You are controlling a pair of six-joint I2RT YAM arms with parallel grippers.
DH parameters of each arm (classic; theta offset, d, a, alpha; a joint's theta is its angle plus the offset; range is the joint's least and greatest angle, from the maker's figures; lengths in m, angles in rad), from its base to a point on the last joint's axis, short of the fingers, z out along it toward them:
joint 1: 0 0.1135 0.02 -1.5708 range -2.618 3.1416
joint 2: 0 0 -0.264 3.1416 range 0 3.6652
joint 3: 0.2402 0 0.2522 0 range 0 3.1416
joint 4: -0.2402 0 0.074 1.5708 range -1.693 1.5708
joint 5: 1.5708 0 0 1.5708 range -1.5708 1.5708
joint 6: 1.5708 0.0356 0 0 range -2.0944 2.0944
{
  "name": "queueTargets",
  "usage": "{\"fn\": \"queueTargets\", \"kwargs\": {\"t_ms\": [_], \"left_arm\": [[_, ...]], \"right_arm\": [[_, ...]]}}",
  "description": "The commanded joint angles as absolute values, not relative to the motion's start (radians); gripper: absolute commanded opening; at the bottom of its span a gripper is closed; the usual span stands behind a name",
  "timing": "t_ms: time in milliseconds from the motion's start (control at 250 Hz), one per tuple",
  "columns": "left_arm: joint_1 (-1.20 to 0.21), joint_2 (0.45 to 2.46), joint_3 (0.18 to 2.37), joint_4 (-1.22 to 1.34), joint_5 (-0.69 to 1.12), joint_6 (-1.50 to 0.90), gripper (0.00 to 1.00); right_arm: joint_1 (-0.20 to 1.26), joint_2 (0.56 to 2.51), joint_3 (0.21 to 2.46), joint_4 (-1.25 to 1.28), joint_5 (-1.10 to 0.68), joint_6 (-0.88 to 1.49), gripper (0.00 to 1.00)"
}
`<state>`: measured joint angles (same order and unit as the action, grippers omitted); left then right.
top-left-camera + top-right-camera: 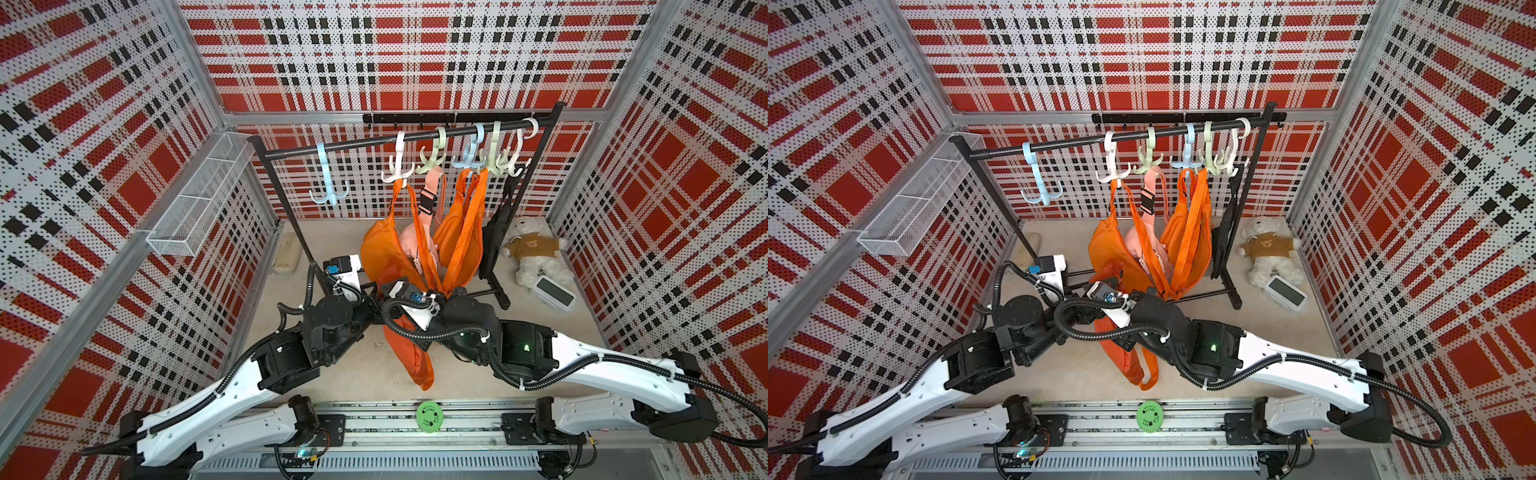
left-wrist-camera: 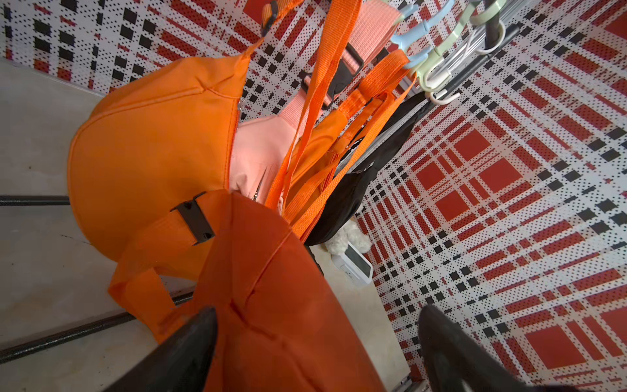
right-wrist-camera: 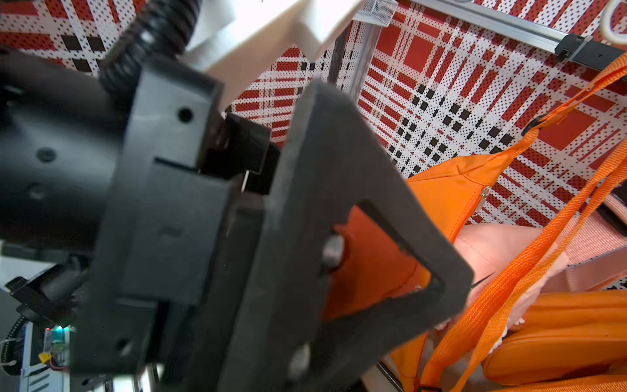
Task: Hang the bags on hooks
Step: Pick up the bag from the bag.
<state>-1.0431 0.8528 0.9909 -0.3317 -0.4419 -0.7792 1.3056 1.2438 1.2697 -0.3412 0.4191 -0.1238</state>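
Observation:
A dark orange bag (image 1: 411, 357) hangs low in front of the rack, under my right gripper (image 1: 415, 336), which is shut on its top; the grip itself is hidden. In the left wrist view this bag (image 2: 271, 288) lies between the fingers of my left gripper (image 2: 319, 339), whose jaws stand wide apart. The right wrist view is mostly filled by one of the left gripper's fingers (image 3: 356, 152). On the black rail (image 1: 374, 143) hang several hooks. A pale blue hook (image 1: 328, 187) at the left end is bare. Orange (image 1: 382, 253), pink and black bags hang from others.
A teddy bear (image 1: 534, 253) and a white clock (image 1: 555, 293) lie at the back right of the floor. The rack's foot (image 1: 500, 291) stands beside them. A wire basket (image 1: 199, 195) is fixed to the left wall. A green disc (image 1: 430, 417) sits on the front rail.

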Motion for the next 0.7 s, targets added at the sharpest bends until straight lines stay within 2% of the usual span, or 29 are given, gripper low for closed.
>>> {"fn": "queueTargets", "kwargs": {"t_ms": [0, 68, 100, 132, 184, 212, 248, 272, 296, 348, 376, 552, 696], "left_arm": [[-1.031, 0.857, 1.006, -0.378, -0.405, -0.791, 0.76], [-1.023, 0.832, 1.006, -0.395, -0.414, -0.776, 0.43], [-1.019, 0.813, 1.006, -0.405, -0.422, -0.765, 0.31], [-1.016, 0.788, 1.001, -0.408, -0.424, -0.745, 0.24], [-1.005, 0.745, 0.996, -0.411, -0.415, -0.702, 0.18], [-0.994, 0.72, 0.995, -0.417, -0.405, -0.679, 0.14], [-0.974, 0.69, 0.999, -0.429, -0.373, -0.641, 0.11], [-0.954, 0.674, 1.006, -0.44, -0.34, -0.615, 0.1], [-0.929, 0.659, 1.014, -0.452, -0.301, -0.589, 0.09], [-0.868, 0.638, 1.043, -0.497, -0.167, -0.531, 0.07], [-0.826, 0.632, 1.065, -0.532, -0.099, -0.504, 0.05], [-0.598, 0.563, 1.157, -0.639, 0.233, -0.392, 0.0], [-0.524, 0.541, 1.188, -0.622, 0.407, -0.346, 0.0]], "right_arm": [[1.313, 1.244, 1.309, -0.253, 0.447, -0.16, 0.0], [1.313, 1.243, 1.303, -0.252, 0.444, -0.158, 0.0], [1.313, 1.239, 1.299, -0.252, 0.443, -0.158, 0.0], [1.313, 1.232, 1.294, -0.25, 0.442, -0.158, 0.0], [1.313, 1.215, 1.282, -0.244, 0.436, -0.16, 0.0], [1.313, 1.204, 1.274, -0.241, 0.432, -0.16, 0.04], [1.313, 1.188, 1.263, -0.238, 0.422, -0.158, 0.12], [1.313, 1.178, 1.256, -0.239, 0.414, -0.159, 0.21], [1.311, 1.164, 1.25, -0.239, 0.403, -0.16, 0.32], [1.306, 1.13, 1.233, -0.244, 0.384, -0.158, 0.64], [1.295, 1.111, 1.227, -0.256, 0.374, -0.148, 0.73], [1.096, 0.951, 1.145, -0.273, 0.194, -0.016, 0.84], [1.033, 0.98, 1.166, -0.342, 0.162, -0.006, 0.92]]}}
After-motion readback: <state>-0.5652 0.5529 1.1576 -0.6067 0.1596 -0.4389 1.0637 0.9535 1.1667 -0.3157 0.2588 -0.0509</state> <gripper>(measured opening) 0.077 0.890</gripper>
